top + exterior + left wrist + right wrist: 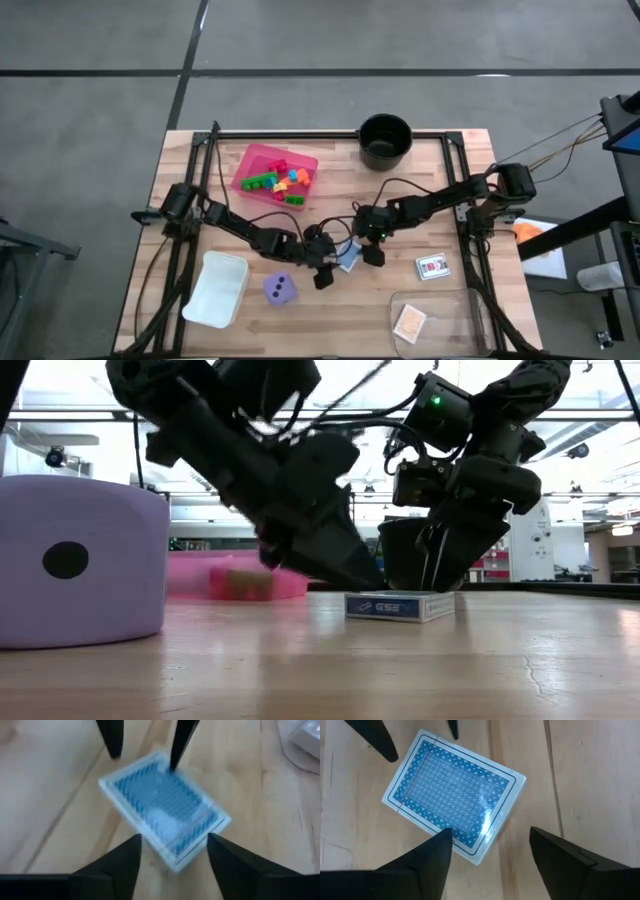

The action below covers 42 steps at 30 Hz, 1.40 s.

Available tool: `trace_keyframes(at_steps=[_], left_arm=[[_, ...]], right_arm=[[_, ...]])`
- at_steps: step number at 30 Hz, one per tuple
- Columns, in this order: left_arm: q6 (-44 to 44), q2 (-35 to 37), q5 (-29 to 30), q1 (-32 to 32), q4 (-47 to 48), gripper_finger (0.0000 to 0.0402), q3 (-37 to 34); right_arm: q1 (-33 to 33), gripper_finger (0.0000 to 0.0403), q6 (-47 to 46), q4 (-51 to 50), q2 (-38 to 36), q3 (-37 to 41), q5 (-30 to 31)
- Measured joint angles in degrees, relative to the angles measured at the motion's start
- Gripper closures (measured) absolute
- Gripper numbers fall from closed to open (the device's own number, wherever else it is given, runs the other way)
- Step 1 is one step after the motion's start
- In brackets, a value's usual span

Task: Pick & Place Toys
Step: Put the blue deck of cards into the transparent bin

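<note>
A blue-backed card box lies flat on the wooden table between my two grippers, also plain in the low view. My left gripper is open and comes in low from the table's left, its fingers on either side of one end of the box. My right gripper is open and slants down from the right, straddling the opposite corner of the box. The purple die rests on the table near the front. Small coloured bricks lie in the pink tray. My left gripper has the box's end between its fingers, slanting down from the table's left; whether they touch its sides I cannot tell. My right gripper has one fingertip at the box's long edge and the other standing apart; whether it touches I cannot tell.
A black round pot stands at the far edge. A white tray sits front left. A white-red card lies to the right, and an orange card lies in a clear tray front right.
</note>
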State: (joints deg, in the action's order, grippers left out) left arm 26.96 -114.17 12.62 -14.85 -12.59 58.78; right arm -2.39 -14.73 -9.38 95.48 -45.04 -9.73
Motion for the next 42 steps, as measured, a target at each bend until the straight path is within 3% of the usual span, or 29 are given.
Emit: trace_keyframes(at_steps=[4,9,11,17,24,33,42], left_arm=[[-3.0,0.0,3.4,-1.6,0.0,0.0248,2.8],[-3.1,0.0,3.9,-2.7,0.9,0.0370,4.0],[-1.9,0.0,3.9,-2.9,1.9,0.0392,3.8],[-0.9,0.0,3.9,-3.1,4.3,0.0398,3.7],[1.3,-0.4,4.4,-3.1,3.6,0.0400,3.7],[4.9,-2.8,4.5,-3.1,3.3,0.0401,3.8],[10.5,-5.4,-0.7,-2.3,5.1,0.0401,4.4]], right_arm=[[0.0,0.0171,0.6,0.2,-0.1,0.0,2.1],[0.0,0.0208,1.5,2.0,0.2,0.0,3.2],[0.0,0.0224,1.5,2.4,0.4,0.0,3.1],[-0.5,0.0282,3.0,2.5,-0.4,0.0,3.6],[-1.2,0.0376,4.4,2.7,-2.5,0.0,6.3],[-1.1,0.0372,4.4,2.9,-3.0,0.0,8.9],[-1.1,0.0372,4.5,1.4,-3.6,0.1,8.9]])
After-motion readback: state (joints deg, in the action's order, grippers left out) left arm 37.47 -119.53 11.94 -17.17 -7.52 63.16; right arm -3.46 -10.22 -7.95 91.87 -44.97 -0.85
